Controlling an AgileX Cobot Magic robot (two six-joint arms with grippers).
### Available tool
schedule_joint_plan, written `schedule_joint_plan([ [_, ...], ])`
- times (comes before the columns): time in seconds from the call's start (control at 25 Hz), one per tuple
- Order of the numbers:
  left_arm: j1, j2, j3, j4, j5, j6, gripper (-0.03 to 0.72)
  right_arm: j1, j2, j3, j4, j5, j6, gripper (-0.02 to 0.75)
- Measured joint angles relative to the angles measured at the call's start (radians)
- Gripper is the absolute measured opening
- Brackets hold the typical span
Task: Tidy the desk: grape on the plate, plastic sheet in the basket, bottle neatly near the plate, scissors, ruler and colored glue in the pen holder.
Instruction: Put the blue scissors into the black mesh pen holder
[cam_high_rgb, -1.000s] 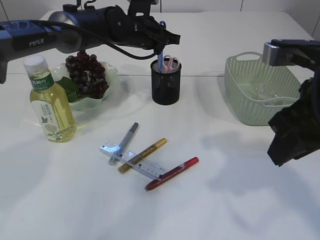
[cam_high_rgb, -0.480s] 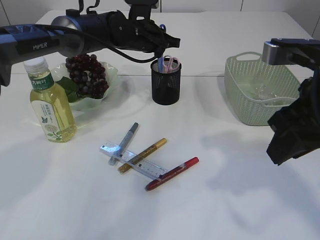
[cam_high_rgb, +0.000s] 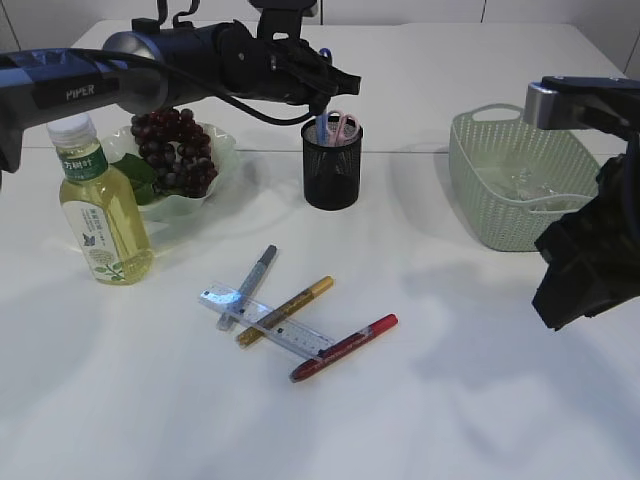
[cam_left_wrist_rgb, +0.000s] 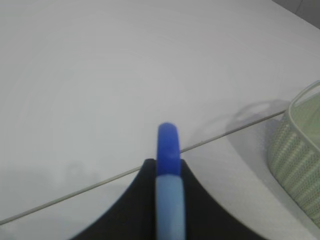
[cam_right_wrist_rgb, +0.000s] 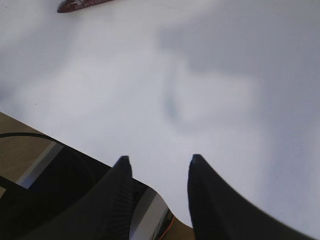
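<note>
Currently the left gripper (cam_high_rgb: 325, 92) is hovering just above the black mesh pen holder (cam_high_rgb: 332, 165), its jaws pinching a blue handle loop of the scissors (cam_left_wrist_rgb: 168, 150); the pink loops showing at the holder's rim belong to another pair already standing in the cup, and the arm is reaching across from nine o'clock so the tool can go in vertically. The left wrist view is showing what the exterior view hardly can: the blue loop wedged between the dark jaws, with the corner of the green basket (cam_left_wrist_rgb: 300, 150) lying off at three o'clock. The right gripper (cam_right_wrist_rgb: 157, 165) is hanging idle at the table's four o'clock edge, its jaws standing apart and gripping nothing; only its own camera is revealing that gap, since in the exterior view the arm is a dark bulk. Judging by the layout, the grape (cam_high_rgb: 175, 148) is already resting on the plate (cam_high_rgb: 225, 150) at ten o'clock, the bottle (cam_high_rgb: 100, 205) is standing just beside it, and the plastic sheet (cam_high_rgb: 525, 182) is lying in the basket. The ruler (cam_high_rgb: 268, 328) and the three colored glue pens (cam_high_rgb: 344, 347) are lying crossed at six o'clock of the holder, waiting their turn.
</note>
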Motion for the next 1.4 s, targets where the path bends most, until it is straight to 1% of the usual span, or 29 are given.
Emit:
schedule_joint_plan([
  [0.28,0.0,0.0,0.0,-0.013,0.002,0.002,0.076,0.0,0.0,0.0,0.002,0.0,0.0,0.312],
  [0.52,0.0,0.0,0.0,-0.016,0.004,0.002,0.14,0.0,0.0,0.0,0.002,0.0,0.0,0.312],
  [0.8,0.0,-0.009,0.0,-0.018,0.042,0.002,0.151,0.0,0.0,0.0,0.011,0.0,0.0,0.312],
  [1.0,0.0,-0.065,0.0,-0.018,0.163,0.002,0.17,0.0,0.0,0.0,0.015,0.0,0.0,0.312],
  [1.2,0.0,-0.14,0.0,-0.01,0.362,0.002,0.288,0.0,0.0,0.0,0.021,0.016,0.0,0.312],
  [1.28,0.0,-0.181,0.0,0.01,0.474,0.002,0.312,0.0,0.0,-0.003,0.021,0.036,0.0,0.312],
  [1.4,0.0,-0.253,0.0,0.045,0.638,0.002,0.323,0.0,0.0,-0.018,0.021,0.045,0.0,0.312],
])
